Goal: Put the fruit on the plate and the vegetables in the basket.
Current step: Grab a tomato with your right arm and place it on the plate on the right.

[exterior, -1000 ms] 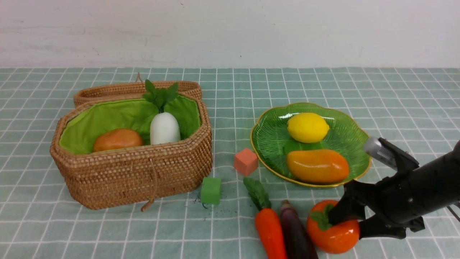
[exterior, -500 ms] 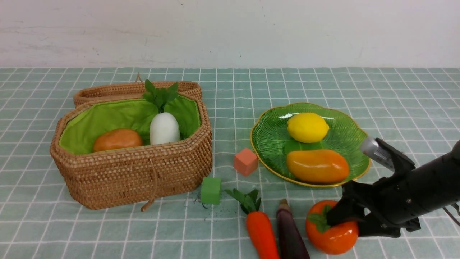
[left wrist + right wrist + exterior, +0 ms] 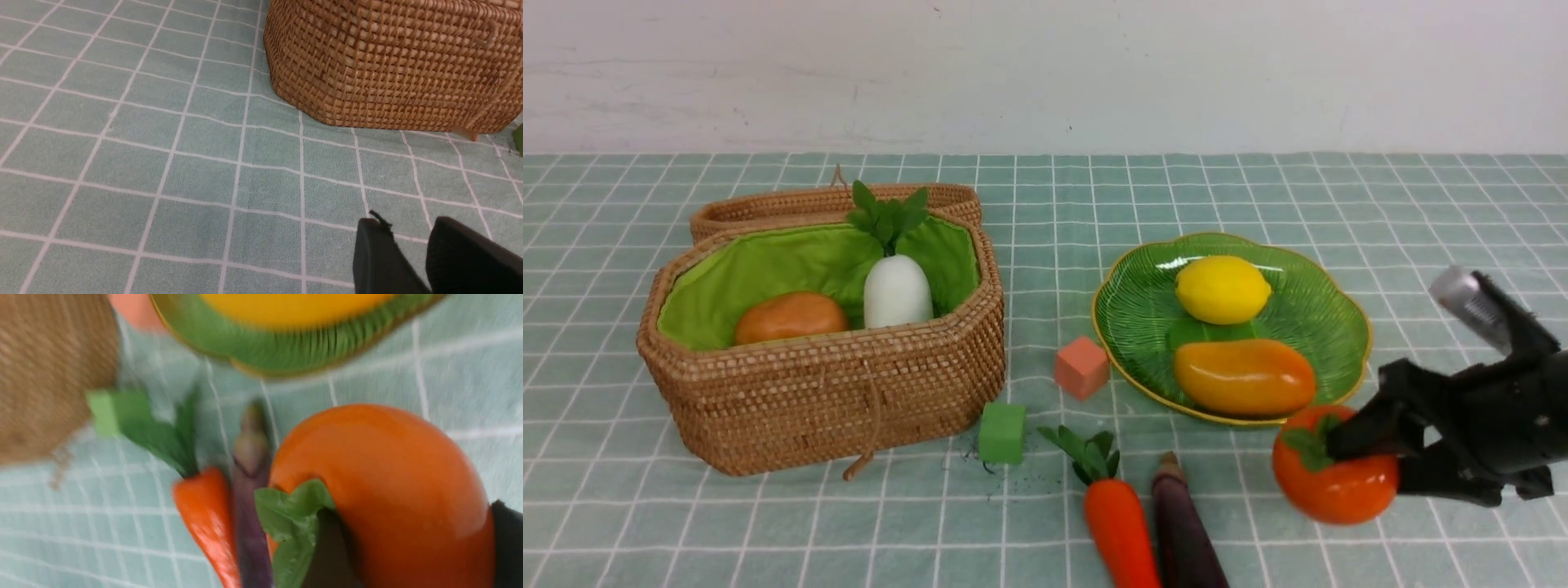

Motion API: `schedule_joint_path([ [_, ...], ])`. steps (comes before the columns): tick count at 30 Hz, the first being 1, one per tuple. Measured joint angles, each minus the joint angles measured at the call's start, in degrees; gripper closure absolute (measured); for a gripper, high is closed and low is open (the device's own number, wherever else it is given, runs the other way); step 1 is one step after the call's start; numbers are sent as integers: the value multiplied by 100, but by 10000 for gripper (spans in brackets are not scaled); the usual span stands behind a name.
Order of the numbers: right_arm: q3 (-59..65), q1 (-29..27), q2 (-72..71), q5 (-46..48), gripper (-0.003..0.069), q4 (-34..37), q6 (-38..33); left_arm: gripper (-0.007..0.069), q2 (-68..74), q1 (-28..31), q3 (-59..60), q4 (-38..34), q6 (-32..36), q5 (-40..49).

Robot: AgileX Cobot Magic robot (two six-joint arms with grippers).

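Note:
My right gripper is shut on the orange-red persimmon and holds it above the cloth, just in front of the green plate's near right edge. In the right wrist view the persimmon fills the space between both fingers. The lemon and mango lie on the plate. Radish and potato sit in the open basket. Carrot and eggplant lie side by side at the front edge. My left gripper hovers over bare cloth, slightly open, holding nothing.
A salmon cube and a green cube stand on the cloth between basket and plate. The basket's lid leans behind it. The left wrist view shows the basket's woven wall a few squares beyond the fingers.
The right gripper has lifted the persimmon off the cloth and carried it right and up, toward the plate's near edge. The carrot and eggplant shifted left, then lay still.

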Motion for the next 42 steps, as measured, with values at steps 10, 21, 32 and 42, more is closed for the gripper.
schedule_joint_path([
  [10, -916, -314, 392, -751, 204, 1621, -1266, 428, 0, 0, 0, 0, 0, 0],
  [21, -1653, -314, 1861, -1099, 204, 2393, -1786, 414, 0, 0, 0, 0, 0, 0],
  [32, -1664, -314, 1953, -1066, 108, 2418, -2068, 411, 0, 0, 0, 0, 0, 0],
  [42, -1681, -314, 1920, -992, 6, 2404, -2087, 407, 0, 0, 0, 0, 0, 0],
])
